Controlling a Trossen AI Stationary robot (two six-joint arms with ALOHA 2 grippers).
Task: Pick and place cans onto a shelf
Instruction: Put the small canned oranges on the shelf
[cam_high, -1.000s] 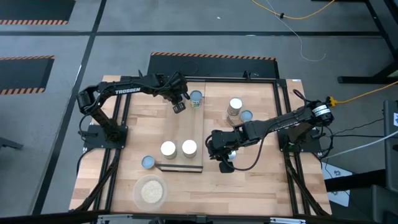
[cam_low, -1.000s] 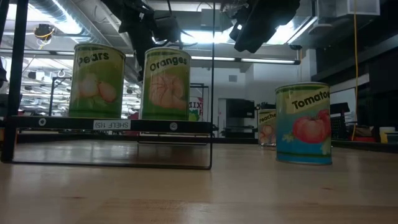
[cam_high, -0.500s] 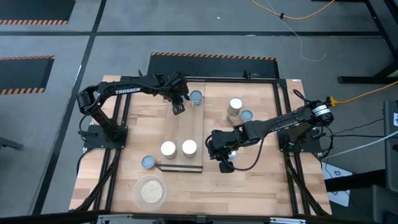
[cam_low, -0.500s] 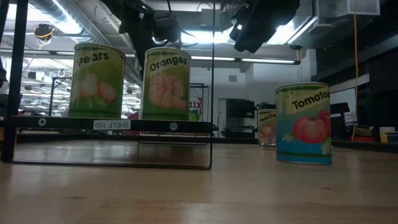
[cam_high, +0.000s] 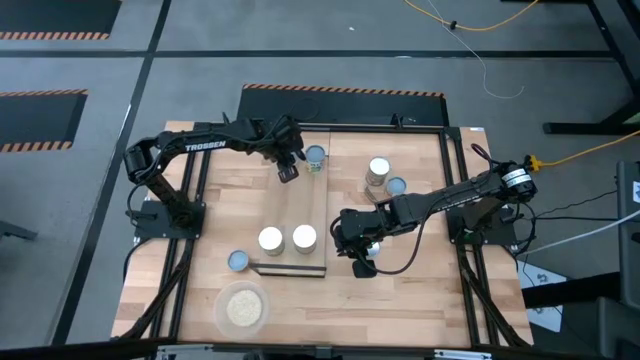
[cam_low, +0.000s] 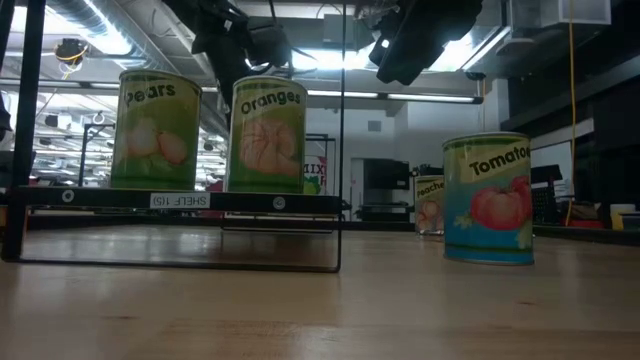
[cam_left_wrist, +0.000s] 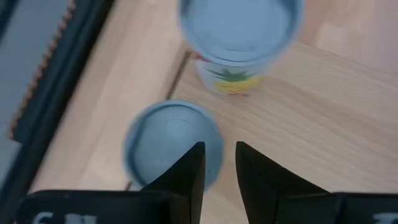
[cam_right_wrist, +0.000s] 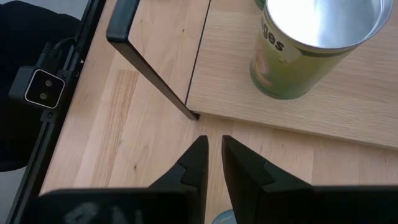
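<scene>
The shelf (cam_high: 306, 200) is a pale board raised above the table on a black frame. Two white-topped cans (cam_high: 270, 239) (cam_high: 304, 238) stand on its near part; in the low view they read Pears (cam_low: 155, 130) and Oranges (cam_low: 267, 135). A blue-grey-topped can (cam_high: 316, 155) stands at its far end. My left gripper (cam_high: 287, 172) hovers partly open above the shelf's far left edge, over another blue-topped can (cam_left_wrist: 168, 149). My right gripper (cam_high: 361, 266) hovers slightly open just right of the shelf's near end (cam_right_wrist: 267, 118).
A white-topped can (cam_high: 378, 172) and a blue-grey-topped can (cam_high: 396, 186) stand right of the shelf. Another can (cam_high: 239, 260) stands left of the shelf's dark near strip (cam_high: 290, 270). A dish of grains (cam_high: 243, 308) sits near the front edge.
</scene>
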